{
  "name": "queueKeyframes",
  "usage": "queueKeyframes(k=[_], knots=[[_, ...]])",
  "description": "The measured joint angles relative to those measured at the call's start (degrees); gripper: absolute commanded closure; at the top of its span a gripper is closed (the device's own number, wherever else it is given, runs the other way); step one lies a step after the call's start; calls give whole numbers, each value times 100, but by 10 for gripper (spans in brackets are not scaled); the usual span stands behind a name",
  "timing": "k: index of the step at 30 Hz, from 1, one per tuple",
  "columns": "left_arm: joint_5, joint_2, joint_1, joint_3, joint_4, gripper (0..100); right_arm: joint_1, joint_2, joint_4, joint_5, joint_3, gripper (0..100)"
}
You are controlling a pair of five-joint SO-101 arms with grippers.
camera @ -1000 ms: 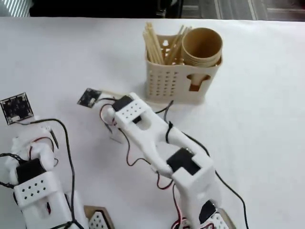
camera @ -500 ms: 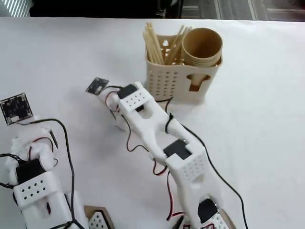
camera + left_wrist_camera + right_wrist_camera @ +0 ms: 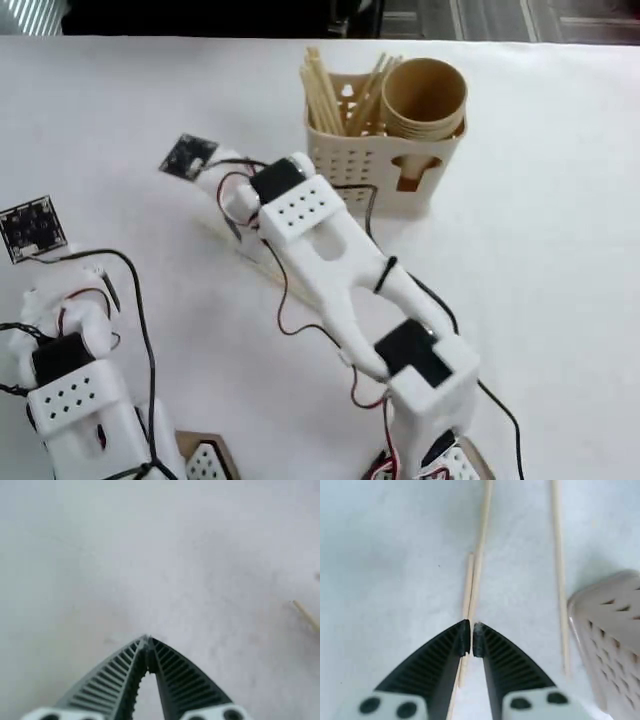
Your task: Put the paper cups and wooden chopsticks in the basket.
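1. The left arm (image 3: 65,385) sits folded up at the near left edge of the counter (image 3: 540,260).
2. The left claw (image 3: 148,640) points down at bare counter. Its two fingers are pressed together at the tips and hold nothing. The end of one chopstick (image 3: 305,615) lies off to the side of it.
3. The right arm (image 3: 335,255) stretches out long from the near edge toward the middle of the counter. Its wrist is just beside the near left corner of the basket (image 3: 365,175).
4. The right claw (image 3: 471,629) is almost fully closed, with only a thin crack between the tips. The tips are right over two loose chopsticks (image 3: 479,555). I cannot tell if the claw is pinching one, only touching it, or not touching them at all.
5. Three chopsticks lie flat on the counter here. The two loose chopsticks lie side by side and touch. A third chopstick (image 3: 559,570) lies apart from them, close to the basket wall.
6. The basket stands upright at the far side of the counter.
7. In its left part stands a bunch of chopsticks (image 3: 325,95), too many to count.
8. In its right part sits one stack of paper cups (image 3: 425,95). I cannot tell how many cups are in the stack.
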Motion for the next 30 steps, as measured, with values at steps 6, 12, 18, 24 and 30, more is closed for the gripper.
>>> queueKeyframes(k=[6,12,18,24,30], knots=[[0,0,0,0,0,976,35,-369,26,0,413,910],[0,0,0,0,0,976,-141,369,-545,0,1055,852],[0,0,0,0,0,976,-114,1204,-853,9,1055,854],[0,0,0,0,0,976,-158,1697,-853,35,958,946],[0,0,0,0,0,976,-114,2048,-545,62,545,979]])
